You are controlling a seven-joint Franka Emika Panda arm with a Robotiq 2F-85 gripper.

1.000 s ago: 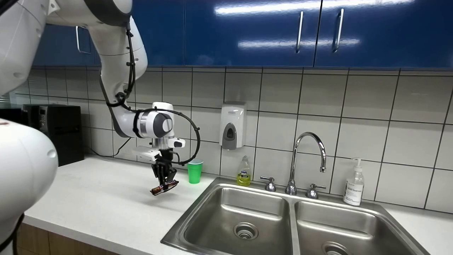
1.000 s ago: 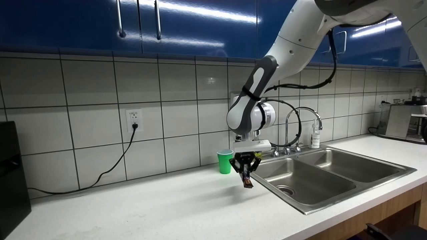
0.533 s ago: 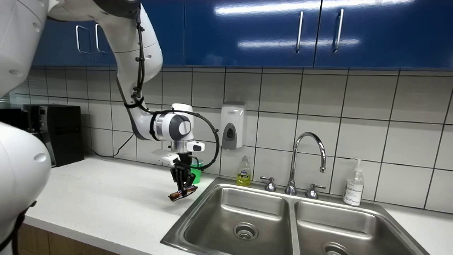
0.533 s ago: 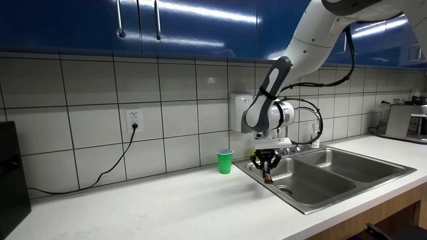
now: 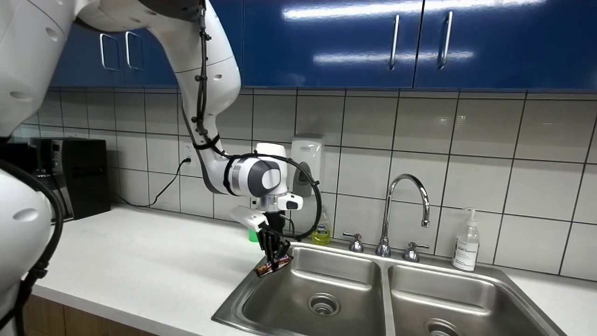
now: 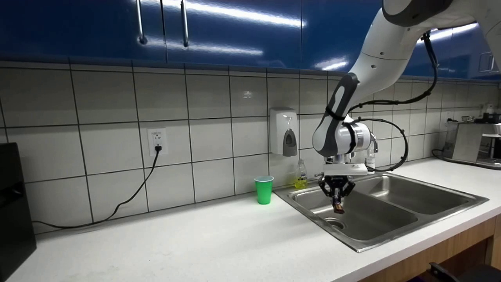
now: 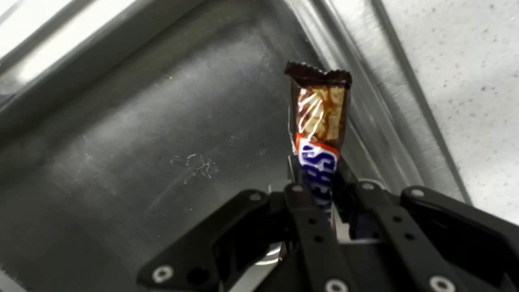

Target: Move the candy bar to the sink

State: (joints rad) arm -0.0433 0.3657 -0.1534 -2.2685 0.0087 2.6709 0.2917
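The candy bar, a small brown wrapped bar with a blue and white label, shows in the wrist view (image 7: 320,113) and in both exterior views (image 5: 266,269) (image 6: 338,207). My gripper (image 7: 318,174) is shut on its middle and holds it in the air; one end sticks out past the fingertips. The gripper also shows in both exterior views (image 5: 275,261) (image 6: 336,192). The stainless double sink (image 5: 386,298) lies below; it also shows in an exterior view (image 6: 357,246) and the wrist view (image 7: 142,162). The bar hangs above the basin nearest the green cup, near that basin's side rim.
A green cup (image 6: 264,191) stands by the wall beside the sink, partly hidden behind the gripper in an exterior view (image 5: 253,235). A yellow dish soap bottle (image 5: 321,232), chrome faucet (image 5: 386,219) and pump bottle (image 5: 466,249) stand along the sink's back. A black machine (image 5: 84,177) is on the counter.
The arm has carried the candy bar sideways from above the white counter, past the green cup, to above the sink basin. The gripper has stayed shut on it.
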